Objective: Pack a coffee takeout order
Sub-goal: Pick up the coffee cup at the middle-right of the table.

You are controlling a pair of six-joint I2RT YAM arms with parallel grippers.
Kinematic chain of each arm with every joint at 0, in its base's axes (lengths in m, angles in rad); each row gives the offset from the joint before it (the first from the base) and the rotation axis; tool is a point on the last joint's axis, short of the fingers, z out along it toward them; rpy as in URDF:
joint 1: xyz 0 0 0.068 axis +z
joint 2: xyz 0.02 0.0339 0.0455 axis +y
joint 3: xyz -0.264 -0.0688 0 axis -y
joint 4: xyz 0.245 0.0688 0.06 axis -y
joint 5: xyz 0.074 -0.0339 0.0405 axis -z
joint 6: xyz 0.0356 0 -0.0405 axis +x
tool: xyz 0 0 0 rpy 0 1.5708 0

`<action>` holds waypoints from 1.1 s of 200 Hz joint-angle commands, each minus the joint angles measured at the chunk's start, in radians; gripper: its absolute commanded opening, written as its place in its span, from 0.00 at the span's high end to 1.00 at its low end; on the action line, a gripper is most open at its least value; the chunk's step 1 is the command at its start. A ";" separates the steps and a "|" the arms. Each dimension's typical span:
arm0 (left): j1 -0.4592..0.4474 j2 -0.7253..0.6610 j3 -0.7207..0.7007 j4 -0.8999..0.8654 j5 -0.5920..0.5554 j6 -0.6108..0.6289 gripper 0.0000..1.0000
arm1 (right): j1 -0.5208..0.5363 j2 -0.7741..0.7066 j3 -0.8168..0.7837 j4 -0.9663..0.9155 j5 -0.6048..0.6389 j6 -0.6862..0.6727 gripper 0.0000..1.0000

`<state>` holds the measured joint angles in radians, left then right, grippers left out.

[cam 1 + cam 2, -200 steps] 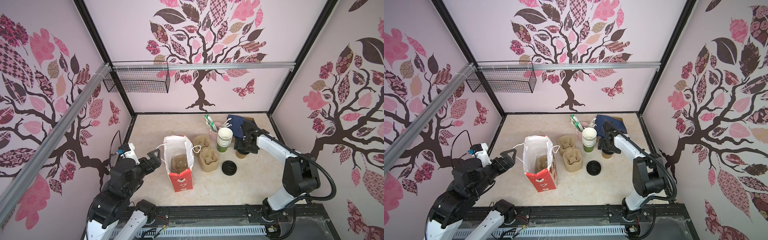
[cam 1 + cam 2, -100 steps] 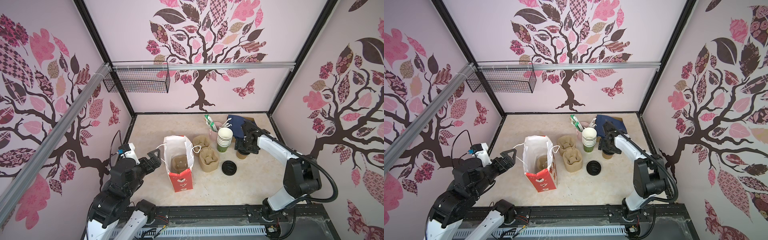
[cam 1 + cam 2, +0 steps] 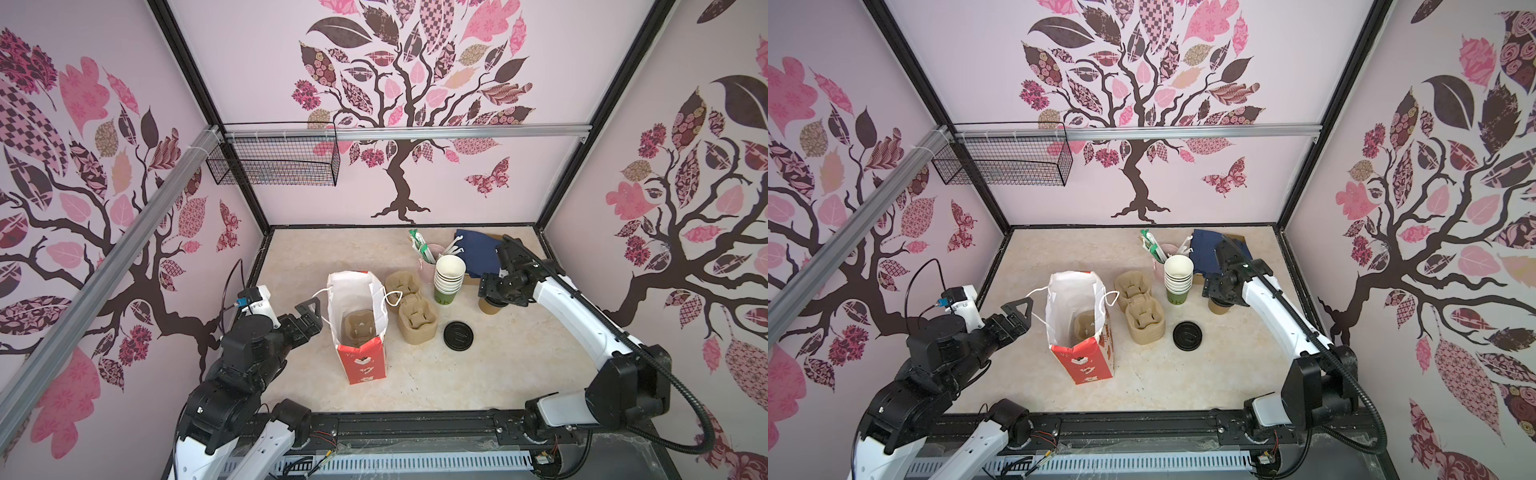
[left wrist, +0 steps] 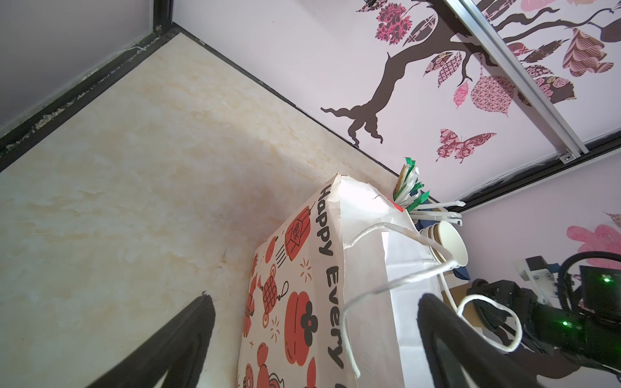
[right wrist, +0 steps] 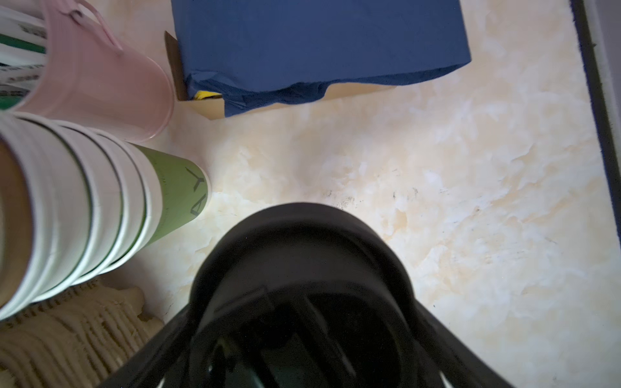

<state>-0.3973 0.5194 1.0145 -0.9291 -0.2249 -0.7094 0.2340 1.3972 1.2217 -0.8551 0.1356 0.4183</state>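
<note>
A small brown paper cup point(image 3: 490, 306) with a black lid point(image 5: 302, 242) is held up off the table to the right of the stacked cups. My right gripper point(image 3: 494, 291) lifts it from above, and its fingers point(image 5: 433, 329) press both sides of the lid. A tan pulp carrier point(image 3: 359, 326) lies inside the open red-and-white paper bag point(image 3: 361, 365). The navy napkin point(image 3: 476, 249) rests on a cardboard piece at the back right. My left gripper point(image 3: 311, 318) is open just left of the bag, and the bag's printed side point(image 4: 302, 302) sits just ahead of its fingers.
More tan carriers point(image 3: 417, 322) are stacked right of the bag. A loose black lid point(image 3: 458, 334) lies beside them. A tall stack of lidless cups point(image 3: 449, 274) and a pink cup of straws point(image 3: 428, 257) stand close to the right gripper. A wire basket point(image 3: 274, 160) hangs on the back wall.
The right gripper's fingers have drawn in a little round the lidded cup. The right arm has risen a little, and the left arm stays where it was.
</note>
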 commanded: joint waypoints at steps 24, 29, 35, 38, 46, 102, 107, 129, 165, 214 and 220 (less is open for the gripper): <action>0.005 0.017 0.021 0.008 0.001 0.018 0.02 | 0.037 -0.085 0.121 -0.097 0.008 -0.016 0.13; 0.005 0.018 0.022 0.008 0.003 0.020 0.02 | 0.047 -0.086 0.137 -0.106 0.012 -0.019 0.13; 0.004 0.021 0.025 0.006 0.007 0.021 0.02 | 0.061 -0.086 0.157 -0.119 0.018 -0.021 0.13; 0.005 0.023 0.026 0.007 0.010 0.020 0.02 | 0.068 -0.086 0.169 -0.126 0.022 -0.022 0.13; 0.005 0.026 0.032 0.009 0.024 0.016 0.02 | 0.091 -0.083 0.199 -0.143 0.030 -0.025 0.13; 0.005 0.082 0.132 -0.027 0.136 0.010 0.03 | 0.248 -0.051 0.417 -0.265 0.084 -0.049 0.14; 0.005 0.088 0.141 -0.039 0.135 0.013 0.02 | 0.256 -0.048 0.430 -0.271 0.083 -0.049 0.14; 0.005 0.120 0.175 -0.087 0.130 0.016 0.02 | 0.299 -0.034 0.483 -0.291 0.075 -0.050 0.15; 0.005 0.161 0.204 -0.135 0.114 0.007 0.02 | 0.402 -0.003 0.588 -0.312 0.065 -0.038 0.15; 0.005 0.162 0.193 -0.113 0.117 -0.004 0.02 | 0.559 0.059 0.728 -0.342 0.088 -0.028 0.16; 0.005 0.164 0.192 -0.111 0.117 -0.007 0.02 | 0.570 0.069 0.746 -0.347 0.090 -0.027 0.16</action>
<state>-0.3973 0.6861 1.1763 -1.0359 -0.1047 -0.7090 0.7563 1.4296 1.8923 -1.1500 0.2001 0.3847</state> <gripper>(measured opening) 0.978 0.845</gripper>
